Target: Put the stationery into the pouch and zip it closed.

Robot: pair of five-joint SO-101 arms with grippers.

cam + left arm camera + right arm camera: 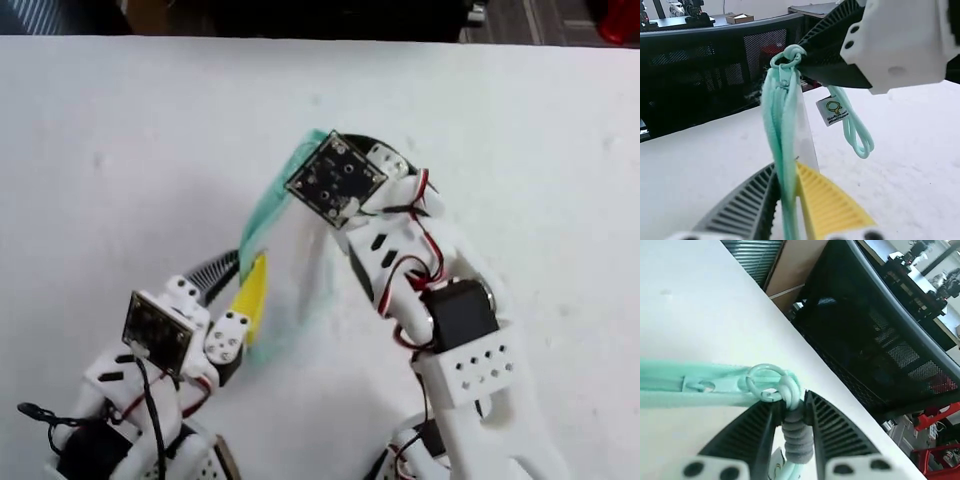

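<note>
1. Your right gripper (pixel 792 407) was clamped shut on the pull cord (pixel 797 437). Its two black fingers (pixel 832 432) pinched the cord just under the knot where it joins the ring (pixel 765 382).
2. That ring hung from the slider (pixel 700 385), which sat just beside your right fingertips on the mint zipper (pixel 660 382). From there the zipper ran away from the jaws along the pouch's edge.
3. Your left gripper (pixel 788 175) was closed on the other end of the pouch (pixel 804 132). The grey finger (pixel 747 205) lay on one side and the yellow finger (pixel 827 205) on the other, with the zipper edge pinched between them.
4. In the left wrist view the pouch stood on edge. It rose from your left jaws up to the right gripper's fingers at the ring, with its clear side panel showing just beside the mint band.
5. A loose loop of the pull cord hung down below the right gripper, and a small white label (pixel 830 111) hung just beside it.
6. From the high view the pouch was stretched between your two grippers, slanting across the white table (pixel 120 150). The left gripper held the near end and the right gripper held the far end.
7. You could not tell from these views whether the zipper teeth were meshed along the whole length.
8. A black mesh panel (pixel 715 75) stood beyond the table's far edge, well apart from the pouch.
</note>
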